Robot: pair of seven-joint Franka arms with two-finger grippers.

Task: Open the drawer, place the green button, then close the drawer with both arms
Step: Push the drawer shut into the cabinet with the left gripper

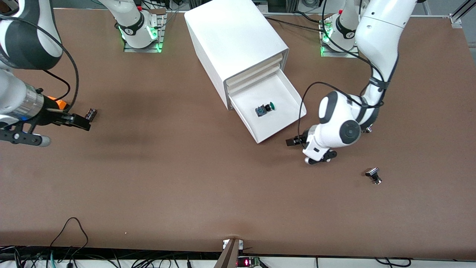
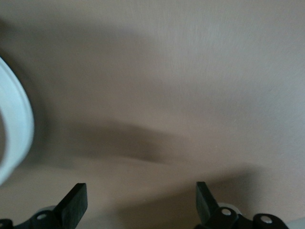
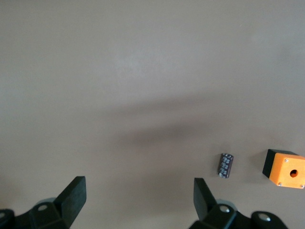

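Green-capped button lying in the open drawer, left gripper spread wide and empty just beside its front corner, right gripper likewise agape, moving high above the table.

The counter is plain matte brown. The cabinet is white all over, and the open drawer is the same white. In it the button has a green cap on a black-and-blue body. The arms are white with black bands; both the left pincer and right pincer are black. A box is orange on black, a cylinder dark, and a small part black and silver.
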